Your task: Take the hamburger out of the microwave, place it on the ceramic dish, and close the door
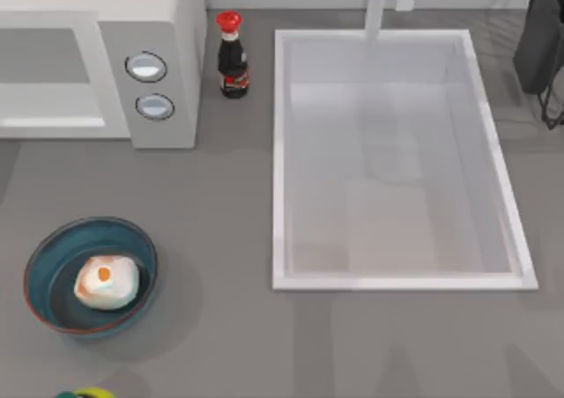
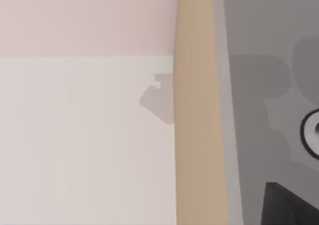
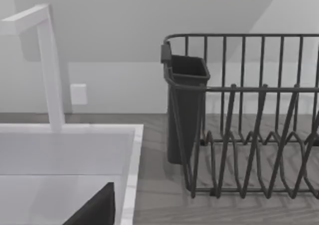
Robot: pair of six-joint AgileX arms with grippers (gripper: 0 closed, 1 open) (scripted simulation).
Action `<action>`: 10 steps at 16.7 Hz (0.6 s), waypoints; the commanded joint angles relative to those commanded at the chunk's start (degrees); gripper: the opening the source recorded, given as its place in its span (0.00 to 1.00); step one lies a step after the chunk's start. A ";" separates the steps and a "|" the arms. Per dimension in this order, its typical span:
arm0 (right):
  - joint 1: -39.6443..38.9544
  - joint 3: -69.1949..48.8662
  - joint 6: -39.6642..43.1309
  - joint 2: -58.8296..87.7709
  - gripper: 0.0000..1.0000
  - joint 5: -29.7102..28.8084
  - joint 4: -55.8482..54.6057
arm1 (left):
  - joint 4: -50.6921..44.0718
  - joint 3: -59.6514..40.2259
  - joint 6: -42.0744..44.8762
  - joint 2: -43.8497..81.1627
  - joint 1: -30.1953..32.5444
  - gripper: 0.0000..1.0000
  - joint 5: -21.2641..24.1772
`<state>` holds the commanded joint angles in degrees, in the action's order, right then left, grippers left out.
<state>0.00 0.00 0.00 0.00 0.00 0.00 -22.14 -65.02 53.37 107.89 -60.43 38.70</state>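
Observation:
The hamburger [image 1: 106, 281], a pale lump with an orange spot, lies inside the blue-teal ceramic dish [image 1: 42, 244] at the front left of the table. The microwave [image 1: 181, 55] stands at the back left with its two round knobs facing front. Its grey cavity [image 1: 44, 59] is exposed and holds nothing I can see. The door is out of view. A dark piece of my left gripper [image 2: 286, 205] sits in a corner of the left wrist view. A dark wedge of my right gripper [image 3: 94, 210] shows in the right wrist view, near the sink.
A soy sauce bottle [image 1: 233, 56] with a red cap stands right of the microwave. The big white sink [image 1: 280, 151] with its faucet [image 3: 50, 65] fills the middle right. A dark dish rack [image 3: 239, 135] stands at the back right. A yellow-green object [image 1: 84, 394] peeks in at the front left edge.

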 joint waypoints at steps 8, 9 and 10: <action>0.00 0.00 0.00 0.00 1.00 0.00 0.00 | 2.08 4.31 -2.37 -4.07 2.28 0.00 -1.09; 0.00 0.00 0.00 0.00 1.00 0.00 0.00 | 3.23 6.79 -3.54 -6.00 3.37 0.00 -1.62; 0.00 0.00 0.00 0.00 1.00 0.00 0.00 | 4.50 9.65 -4.83 -8.09 4.59 0.00 -2.18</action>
<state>0.00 0.00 0.00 0.00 0.00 0.00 -17.63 -55.37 48.54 99.81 -55.84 36.52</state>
